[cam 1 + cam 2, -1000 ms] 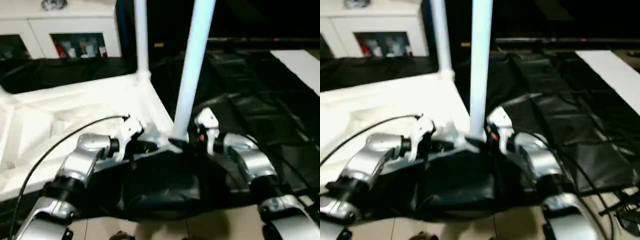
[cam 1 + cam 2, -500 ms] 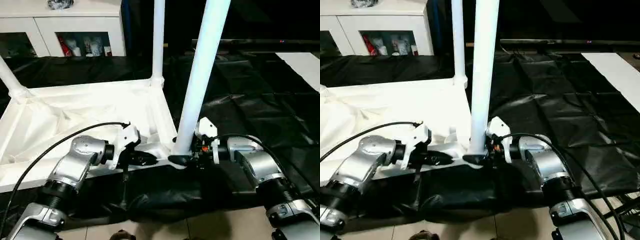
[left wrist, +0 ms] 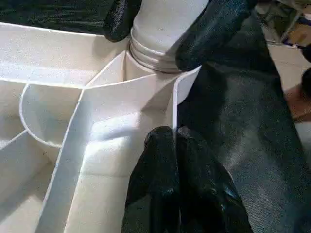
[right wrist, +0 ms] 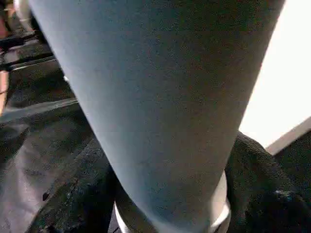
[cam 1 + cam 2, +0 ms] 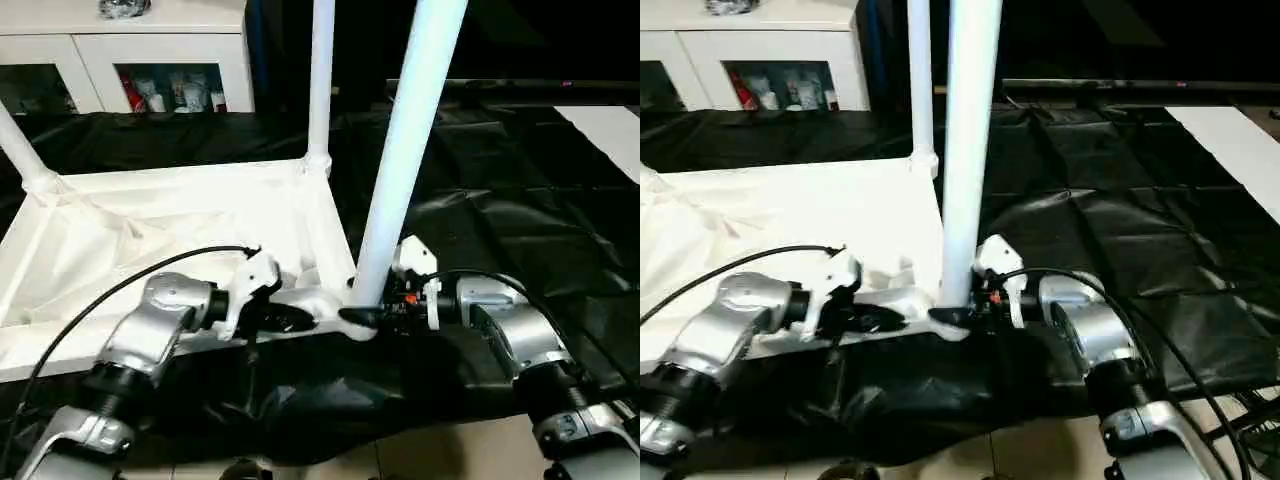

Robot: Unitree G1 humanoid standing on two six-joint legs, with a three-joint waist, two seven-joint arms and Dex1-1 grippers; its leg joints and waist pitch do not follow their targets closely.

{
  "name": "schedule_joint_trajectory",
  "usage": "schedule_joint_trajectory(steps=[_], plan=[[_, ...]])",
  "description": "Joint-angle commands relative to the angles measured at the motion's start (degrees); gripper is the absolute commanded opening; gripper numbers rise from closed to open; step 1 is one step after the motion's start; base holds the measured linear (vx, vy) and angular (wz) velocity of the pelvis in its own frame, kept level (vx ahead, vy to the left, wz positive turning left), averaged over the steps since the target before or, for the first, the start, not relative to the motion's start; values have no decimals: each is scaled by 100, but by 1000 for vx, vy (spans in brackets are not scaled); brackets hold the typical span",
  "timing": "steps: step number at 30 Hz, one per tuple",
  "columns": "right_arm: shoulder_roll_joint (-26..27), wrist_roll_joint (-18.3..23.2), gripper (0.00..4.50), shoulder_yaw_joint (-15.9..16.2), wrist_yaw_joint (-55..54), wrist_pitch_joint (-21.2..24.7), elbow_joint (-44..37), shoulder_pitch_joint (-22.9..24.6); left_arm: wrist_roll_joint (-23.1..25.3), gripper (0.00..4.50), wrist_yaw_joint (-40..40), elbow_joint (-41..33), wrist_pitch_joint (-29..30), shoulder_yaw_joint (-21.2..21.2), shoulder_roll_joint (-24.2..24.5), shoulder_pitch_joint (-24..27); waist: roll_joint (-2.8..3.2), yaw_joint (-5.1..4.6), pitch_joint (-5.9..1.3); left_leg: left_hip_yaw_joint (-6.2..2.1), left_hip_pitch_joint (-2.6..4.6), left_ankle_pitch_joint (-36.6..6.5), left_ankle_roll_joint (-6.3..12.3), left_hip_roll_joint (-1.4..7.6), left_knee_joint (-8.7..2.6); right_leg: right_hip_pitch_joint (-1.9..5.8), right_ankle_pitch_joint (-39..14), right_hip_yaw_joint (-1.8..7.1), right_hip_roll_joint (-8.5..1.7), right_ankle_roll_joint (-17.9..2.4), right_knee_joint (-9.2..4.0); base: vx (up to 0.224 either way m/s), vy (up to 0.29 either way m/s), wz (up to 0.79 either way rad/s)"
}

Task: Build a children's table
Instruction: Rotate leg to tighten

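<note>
Compared with a second ago, the tabletop with its legs has shifted right and nearer, both grippers moving with it. Upside down on black sheeting [image 5: 520, 230], the tabletop [image 5: 150, 240] carries upright legs; the near leg [image 5: 405, 150] stands in its corner socket [image 3: 155, 58]. Right gripper [image 5: 372, 318] clasps that leg's base, fingers [image 3: 214, 29] on either side. Left gripper [image 3: 177, 145] is pinched closed on the tabletop's rim [image 3: 173, 104].
</note>
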Motion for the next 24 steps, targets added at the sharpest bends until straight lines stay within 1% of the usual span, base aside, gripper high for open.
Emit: schedule_joint_trajectory(steps=[1, 2, 3, 5, 6, 8, 9, 10, 11, 12, 13, 14, 15, 16, 17, 18, 20, 21, 22, 23, 24], plan=[[590, -124, 263, 81, -939, -93, 348, -26, 4, 0, 986, 215, -50, 276, -428, -472, 2, -38, -357, -62, 161, -1643, 22, 214, -391, 186, -2208, 285, -467, -998, -541, 0, 0, 0], [805, -208, 263, -30, -1481, -167, 585, -91, 79, 0, 1260, 351, -59, 292, -561, -586, -6, -68, -356, -78, 141, -1663, -48, 208, -400, 206, -2355, 277, -479, -947, -550, 0, 0, 0], [867, -218, 263, -70, -1640, -153, 668, -124, 96, 0, 1336, 392, -52, 296, -602, -621, 2, -69, -356, -88, 157, -1729, -82, 202, -398, 195, -2477, 265, -489, -921, -562, 0, 0, 0], [1211, -192, 263, -312, -2428, -61, 1133, -347, 180, 0, 1782, 637, -18, 331, -843, -827, 15, -97, -344, -104, 174, -1851, -128, 194, -404, 182, -2716, 255, -488, -839, -590, 0, 0, 0], [1318, -165, 263, -400, -2634, -44, 1256, -413, 212, 0, 1934, 717, -13, 351, -928, -891, 6, -122, -347, -116, 165, -1926, -136, 200, -411, 193, -2758, 249, -490, -779, -607, 0, 0, 0], [1568, -76, 263, -572, -3051, -32, 1518, -580, 252, 0, 2255, 868, -16, 395, -1123, -1023, 9, -132, -356, -115, 161, -1927, -108, 203, -411, 195, -2667, 258, -495, -778, -604, 0, 0, 0], [1689, -63, 263, -622, -3251, -52, 1638, -670, 257, 0, 2392, 918, -16, 414, -1223, -1075, 5, -154, -363, -107, 161, -1910, -104, 196, -408, 184, -2562, 264, -483, -814, -594, 0, 0, 0], [1757, -60, 263, -645, -3365, -69, 1711, -725, 256, 0, 2462, 946, -17, 423, -1278, -1103, 5, -157, -364, -104, 160, -1868, -95, 196, -405, 188, -2473, 266, -489, -853, -588, 0, 0, 0], [1816, -72, 263, -671, -3448, -74, 1773, -774, 261, 0, 2467, 951, -41, 402, -1306, -1109, 7, -163, -373, -110, 148, -1822, -88, 200, -405, 202, -2399, 268, -500, -882, -569, 0, 0, 0], [1864, -89, 263, -689, -3524, -78, 1828, -820, 271, 0, 2468, 951, -85, 381, -1320, -1106, 8, -166, -372, -107, 122, -1757, -56, 203, -415, 221, -2266, 262, -484, -893, -558, 0, 0, 0], [1906, -123, 263, -679, -3572, -108, 1865, -862, 262, 0, 2459, 931, -110, 374, -1346, -1090, 7, -164, -380, -98, 127, -1728, -41, 204, -407, 216, -2173, 272, -482, -909, -552, 0, 0, 0], [1950, -185, 263, -650, -3583, -223, 1920, -906, 258, 0, 2422, 908, -125, 361, -1371, -1067, 4, -169, -388, -93, 109, -1631, -10, 203, -405, 232, -1953, 273, -485, -991, -518, 0, 0, 0], [1974, -231, 263, -607, -3517, -347, 1944, -928, 255, 0, 2373, 877, -155, 352, -1382, -1034, 6, -166, -387, -89, 110, -1619, -1, 204, -404, 232, -1907, 274, -484, -1002, -517, 0, 0, 0], [1984, -214, 319, -597, -3401, -408, 1929, -924, 239, 0, 2314, 851, -175, 349, -1375, -1004, 7, -163, -389, -83, 109, -1565, 29, 204, -398, 239, -1793, 278, -482, -1030, -507, 0, 0, 0], [1998, -161, 319, -621, -3262, -449, 1922, -928, 215, 0, 2210, 831, -216, 331, -1343, -966, -7, -163, -391, -77, 104, -1541, 50, 203, -397, 246, -1745, 279, -483, -1042, -505, 0, 0, 0], [2007, -142, 335, -643, -3223, -462, 1933, -937, 209, 0, 2174, 831, -242, 324, -1328, -954, -1, -157, -393, -76, 107, -1490, 77, 204, -398, 251, -1683, 278, -483, -1067, -497, 0, 0, 0], [1967, -64, 342, -672, -2996, -443, 1906, -943, 199, 0, 2064, 802, -288, 315, -1250, -900, 10, -163, -387, -75, 103, -1487, 107, 204, -400, 254, -1653, 279, -477, -1089, -492, 0, 0, 0], [1859, -80, 369, -605, -2766, -477, 1837, -916, 182, 0, 1946, 739, -324, 309, -1162, -840, 16, -162, -384, -78, 105, -1522, 112, 210, -403, 255, -1695, 278, -483, -1086, -497, 0, 0, 0], [1742, -118, 378, -518, -2532, -501, 1760, -882, 151, 0, 1827, 686, -328, 310, -1090, -791, 18, -169, -381, -83, 100, -1563, 113, 211, -409, 264, -1737, 274, -482, -1085, -497, 0, 0, 0], [1688, -139, 378, -478, -2426, -508, 1727, -866, 136, 0, 1772, 669, -329, 312, -1060, -773, 32, -169, -384, -79, 102, -1583, 117, 210, -402, 264, -1735, 276, -478, -1083, -500, 0, 0, 0], [1596, -159, 389, -415, -2255, -547, 1661, -829, 124, 0, 1667, 632, -353, 301, -1001, -735, 34, -171, -379, -79, 110, -1588, 116, 216, -407, 255, -1736, 279, -481, -1096, -503, 0, 0, 0]])
